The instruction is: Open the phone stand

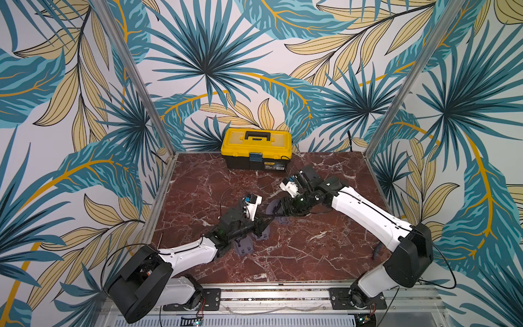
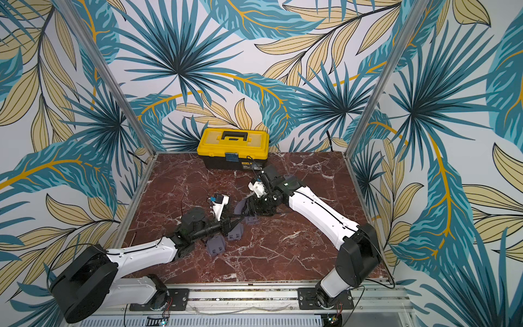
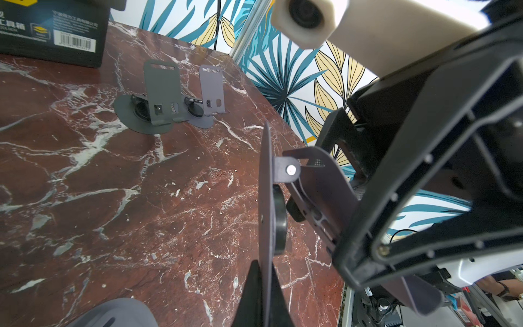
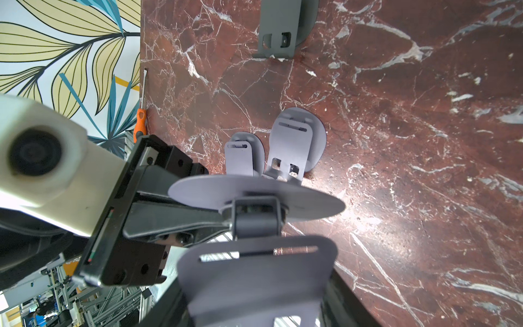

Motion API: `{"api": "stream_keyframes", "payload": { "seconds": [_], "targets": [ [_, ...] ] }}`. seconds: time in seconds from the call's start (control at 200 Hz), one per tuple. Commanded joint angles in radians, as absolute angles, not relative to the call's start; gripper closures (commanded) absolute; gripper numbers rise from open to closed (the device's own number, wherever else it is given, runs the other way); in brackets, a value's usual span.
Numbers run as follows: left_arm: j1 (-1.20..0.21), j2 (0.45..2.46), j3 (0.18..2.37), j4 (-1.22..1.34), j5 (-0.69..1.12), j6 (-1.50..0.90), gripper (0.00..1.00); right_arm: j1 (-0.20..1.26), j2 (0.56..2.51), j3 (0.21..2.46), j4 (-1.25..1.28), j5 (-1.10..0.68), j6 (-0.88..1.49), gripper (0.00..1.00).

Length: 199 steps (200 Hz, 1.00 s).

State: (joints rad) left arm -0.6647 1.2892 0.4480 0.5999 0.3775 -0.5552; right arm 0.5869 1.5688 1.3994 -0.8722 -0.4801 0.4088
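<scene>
Nearest the front of the table (image 1: 311, 263), beside the left arm (image 1: 186, 252), two lilac spare stands (image 1: 243, 247) stand open side by side.

Just beyond them, mid-table where the left arm meets the right arm (image 1: 368, 215), the phone stand (image 4: 256, 218) hangs raised off the marble. It is lilac-grey. A thin round base (image 4: 215, 189) is joined by a stubby hinge (image 3: 290, 170) to a flat back plate (image 4: 254, 271). The plate has a narrow slot near the hinge and a square cut-out farther along. In the left wrist view the base shows edge-on, and the plate splays away from it at the hinge in a V, so the stand is only part-way open.

The left jaws are shut tight on the rim of the round base, pinching the thin disc between them. The right jaws are closed on the back plate, with a dark finger showing on either side of it.

Farther back, in the left wrist view, a dark grey stand (image 3: 161, 93) and a paler lilac stand (image 3: 211, 90) sit open on the table, their bases overlapping.

Against the back wall rests a yellow toolbox (image 1: 256, 147) (image 2: 233, 144), lid down.
</scene>
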Motion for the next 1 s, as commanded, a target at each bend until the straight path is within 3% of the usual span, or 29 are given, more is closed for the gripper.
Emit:
{"api": "stream_keyframes", "payload": {
  "seconds": [0.0,0.506,0.716,0.992],
  "targets": [
    [-0.588,1.299,0.407,0.456,0.204,-0.539,1.00,0.545,1.514,1.417,-1.097,-0.437,0.361,0.64],
    [-0.589,1.310,0.442,0.457,0.251,-0.553,1.00,0.537,1.509,1.415,-1.085,-0.418,0.366,0.64],
    [-0.613,1.299,0.477,0.457,0.280,-0.571,0.81,0.537,1.515,1.380,-0.951,-0.434,0.427,0.65],
    [-0.662,1.317,0.529,0.457,0.306,-0.568,0.74,0.538,1.544,1.393,-0.928,-0.438,0.432,0.65]
  ]
}}
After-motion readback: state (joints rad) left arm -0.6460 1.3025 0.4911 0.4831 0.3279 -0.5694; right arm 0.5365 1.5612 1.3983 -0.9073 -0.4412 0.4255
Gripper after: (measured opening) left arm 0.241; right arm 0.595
